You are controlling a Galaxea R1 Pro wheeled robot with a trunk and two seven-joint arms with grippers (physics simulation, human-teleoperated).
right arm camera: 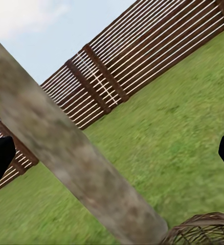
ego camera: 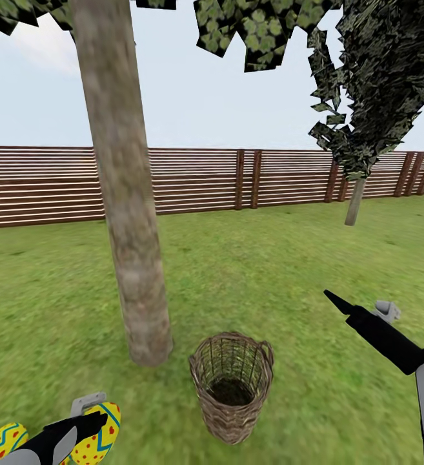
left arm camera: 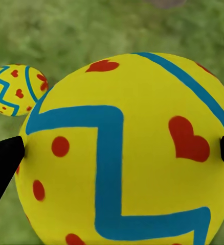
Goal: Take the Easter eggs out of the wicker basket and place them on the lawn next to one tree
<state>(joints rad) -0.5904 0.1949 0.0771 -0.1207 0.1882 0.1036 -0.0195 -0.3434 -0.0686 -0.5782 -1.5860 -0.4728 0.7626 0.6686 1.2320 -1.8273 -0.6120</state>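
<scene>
My left gripper (left arm camera: 119,148) pinches an Easter egg (ego camera: 99,434), low over the lawn (ego camera: 289,271) near the tree (ego camera: 124,213); another egg (ego camera: 4,442) lies left. Wicker basket (ego camera: 232,386) looks empty (third egg unseen). Right gripper (right arm camera: 112,153) spread. Next: lower, release.

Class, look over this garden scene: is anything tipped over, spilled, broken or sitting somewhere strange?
Nothing stands out. The wicker basket stands upright on the lawn beside the tree, looking intact and empty. The left gripper holds one egg; another egg lies on the grass beside it.
</scene>
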